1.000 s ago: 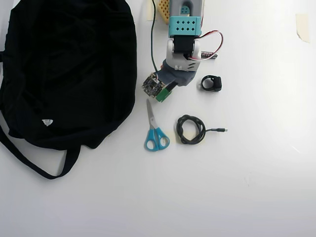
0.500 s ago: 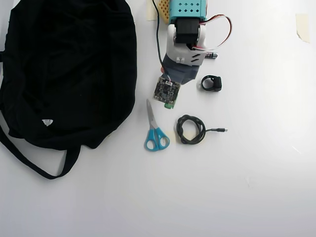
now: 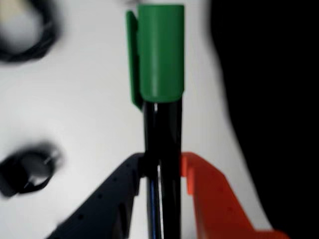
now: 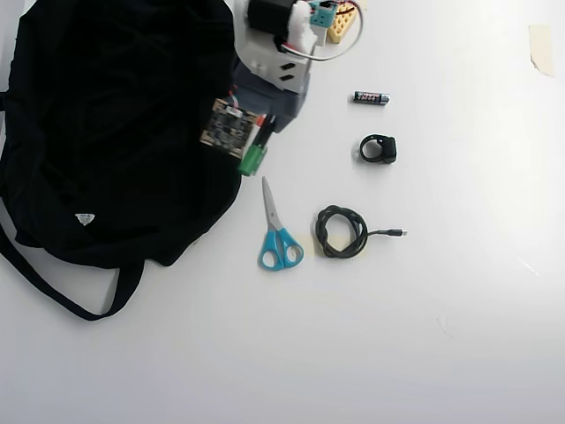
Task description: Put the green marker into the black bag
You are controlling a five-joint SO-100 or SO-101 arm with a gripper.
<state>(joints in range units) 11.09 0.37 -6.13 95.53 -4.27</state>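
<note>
My gripper [image 3: 162, 164] is shut on the green marker [image 3: 160, 55], its black finger on the left of the black barrel and its orange finger on the right. The green cap points away from the wrist. In the overhead view the gripper [image 4: 262, 132] holds the marker [image 4: 252, 161] at the right edge of the black bag [image 4: 115, 132], cap toward the scissors. The bag lies spread at the left with a white tag and a long strap. In the wrist view the bag [image 3: 274, 99] fills the right side.
In the overhead view, blue-handled scissors [image 4: 278, 234] lie just below the marker, with a coiled black cable [image 4: 342, 231] to their right. A small battery [image 4: 372, 97] and a small black ring-shaped object [image 4: 379, 148] lie right of the arm. The white table [image 4: 441, 336] extends below.
</note>
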